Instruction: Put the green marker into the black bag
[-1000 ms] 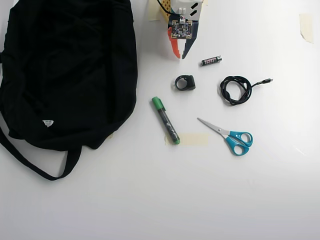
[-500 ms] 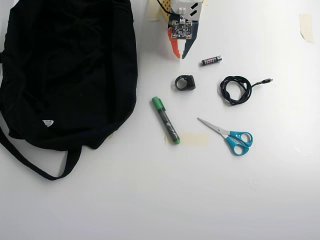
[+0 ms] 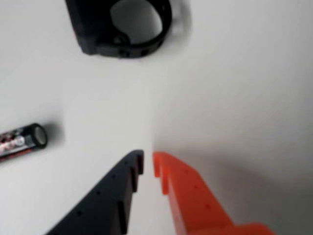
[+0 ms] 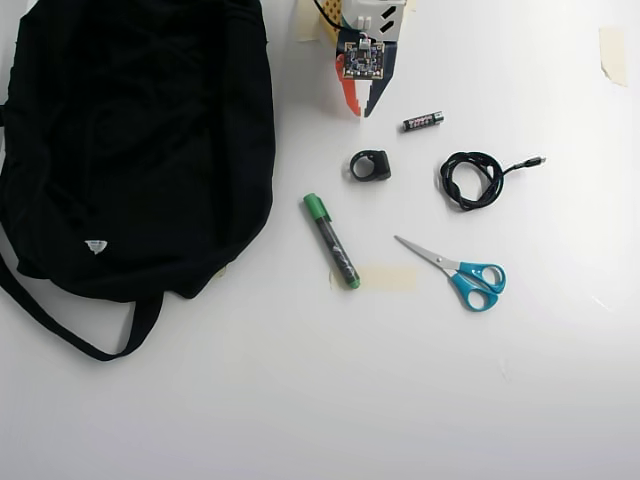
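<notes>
The green marker (image 4: 332,241) lies on the white table in the overhead view, green cap toward the upper left, its lower end on a strip of tape. The black bag (image 4: 130,140) fills the left side, strap trailing down-left, with a small white label. My gripper (image 4: 360,110) is at the top centre, well above the marker and right of the bag. In the wrist view the gripper (image 3: 148,161) shows its dark and orange fingers nearly together with nothing between them. The marker and bag are out of the wrist view.
A black ring-shaped piece (image 4: 370,165) (image 3: 122,24) lies just below the gripper, a small battery (image 4: 423,121) (image 3: 22,142) to its right. A coiled black cable (image 4: 475,178) and blue-handled scissors (image 4: 460,272) lie further right. Tape (image 4: 612,52) sits at the right edge.
</notes>
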